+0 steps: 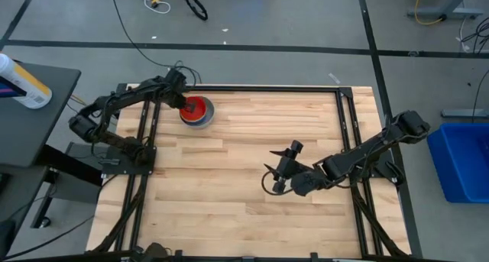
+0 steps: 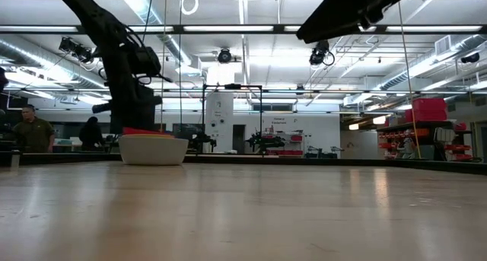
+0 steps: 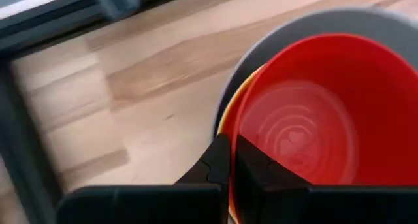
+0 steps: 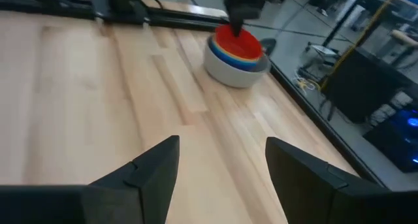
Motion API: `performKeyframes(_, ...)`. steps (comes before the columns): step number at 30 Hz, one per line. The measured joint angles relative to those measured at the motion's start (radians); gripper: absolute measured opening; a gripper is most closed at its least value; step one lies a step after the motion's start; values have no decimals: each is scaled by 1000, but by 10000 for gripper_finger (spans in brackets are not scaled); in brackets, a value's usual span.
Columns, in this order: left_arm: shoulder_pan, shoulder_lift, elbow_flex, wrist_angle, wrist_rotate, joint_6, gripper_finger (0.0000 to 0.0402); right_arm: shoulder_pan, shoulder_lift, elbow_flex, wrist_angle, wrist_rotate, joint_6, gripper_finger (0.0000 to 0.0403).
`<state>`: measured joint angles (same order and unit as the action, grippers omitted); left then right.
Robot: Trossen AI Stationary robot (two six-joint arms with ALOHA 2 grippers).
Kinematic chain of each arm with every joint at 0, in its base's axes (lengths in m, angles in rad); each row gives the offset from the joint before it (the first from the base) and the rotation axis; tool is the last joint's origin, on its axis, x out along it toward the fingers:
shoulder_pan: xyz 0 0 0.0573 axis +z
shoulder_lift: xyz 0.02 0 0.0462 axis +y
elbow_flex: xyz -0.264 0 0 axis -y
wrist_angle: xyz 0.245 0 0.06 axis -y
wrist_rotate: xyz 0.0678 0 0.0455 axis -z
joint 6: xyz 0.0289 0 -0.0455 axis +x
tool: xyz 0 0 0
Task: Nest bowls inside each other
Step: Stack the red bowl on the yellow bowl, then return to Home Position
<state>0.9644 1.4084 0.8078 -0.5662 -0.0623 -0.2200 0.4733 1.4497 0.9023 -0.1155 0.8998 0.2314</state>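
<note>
A stack of nested bowls (image 1: 197,111) stands at the table's far left. The grey bowl (image 2: 154,149) is outermost and rests on the wood. Blue and yellow rims show above it in the right wrist view, and the red bowl (image 3: 307,126) is innermost on top. My left gripper (image 1: 186,105) is above the stack's left side, shut on the red bowl. My right gripper (image 1: 281,166) hovers open over the middle right of the table, far from the stack (image 4: 235,54), with nothing between its fingers. My left gripper pinches the red bowl's rim (image 3: 234,129) on the stack's left side. One finger (image 3: 261,175) is inside the bowl and the other finger (image 3: 212,168) is outside it. The fingers come steeply from above. The red bowl sits upright in the yellow one.
A dark metal frame (image 1: 229,87) runs along the table's far edge, just behind the stack, and down both sides. Bare wood (image 1: 229,185) stretches between the stack and my right gripper. A blue bin (image 1: 462,159) stands off the table at the right.
</note>
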Motion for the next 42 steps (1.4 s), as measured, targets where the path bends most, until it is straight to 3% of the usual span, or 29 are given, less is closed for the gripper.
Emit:
performKeyframes(6, 1, 58, -5, 51, 63, -17, 18, 19, 1, 0, 10, 7, -1, 246)
performKeyframes(15, -1, -72, -11, 96, 31, -1, 144, 19, 1, 0, 9, 7, 15, 257)
performKeyframes(20, -1, -106, -10, 118, 49, -7, 193, 19, 1, 0, 8, 6, 27, 248)
performKeyframes(25, -1, -107, -10, 131, 27, 21, 209, 19, 1, 0, 6, 5, 41, 240)
performKeyframes(29, -24, -185, -10, 219, 145, 97, 206, 20, 1, 0, -8, 5, 42, 240)
performKeyframes(32, -104, -300, -10, 275, 266, 146, 201, 26, 2, 0, -10, -5, 41, 235)
performKeyframes(35, -237, -473, -10, 293, 299, 177, 195, 45, 2, 0, -8, -47, 25, 223)
performKeyframes(39, -489, -749, -48, 283, 283, 154, 192, 105, 2, 0, -7, -72, -9, 206)
performKeyframes(42, -707, -948, -120, 260, 196, 78, 192, 172, -12, 0, 1, -74, -70, 198)
